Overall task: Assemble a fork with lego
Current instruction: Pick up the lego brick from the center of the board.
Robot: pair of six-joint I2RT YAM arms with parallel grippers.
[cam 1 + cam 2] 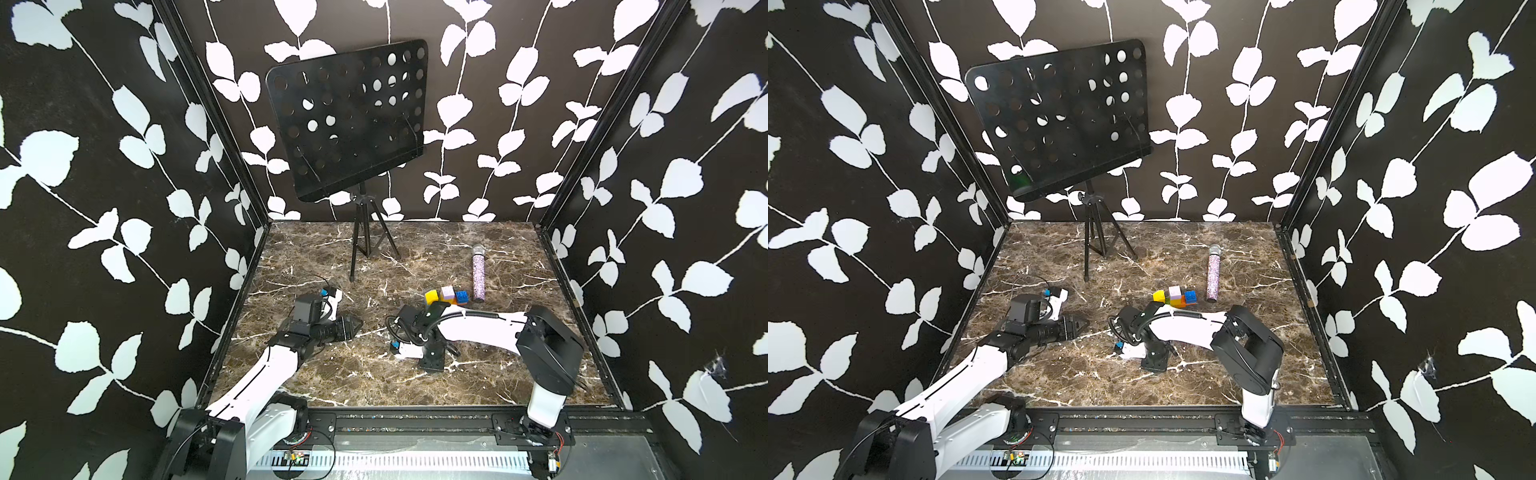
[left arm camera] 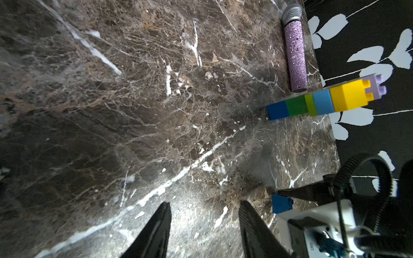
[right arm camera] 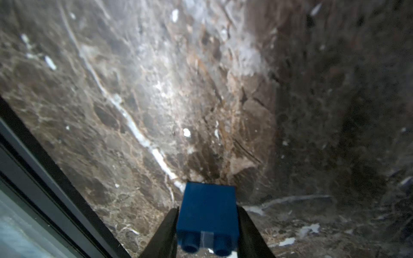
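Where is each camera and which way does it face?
Top views: high in front, facing down and back; left arm, right arm show.
Left wrist: looks across the table at the fork and microphone; open left gripper shows.
Right wrist: looks down at the table; right gripper holds a blue brick.
Both wrist views show that brick.

We see bare worktop (image 1: 353,384) across the lower centre of a top view. The tripod (image 1: 362,208) blocks the upper centre; the microphone (image 1: 478,276) and fork (image 1: 448,293) crowd the centre right.
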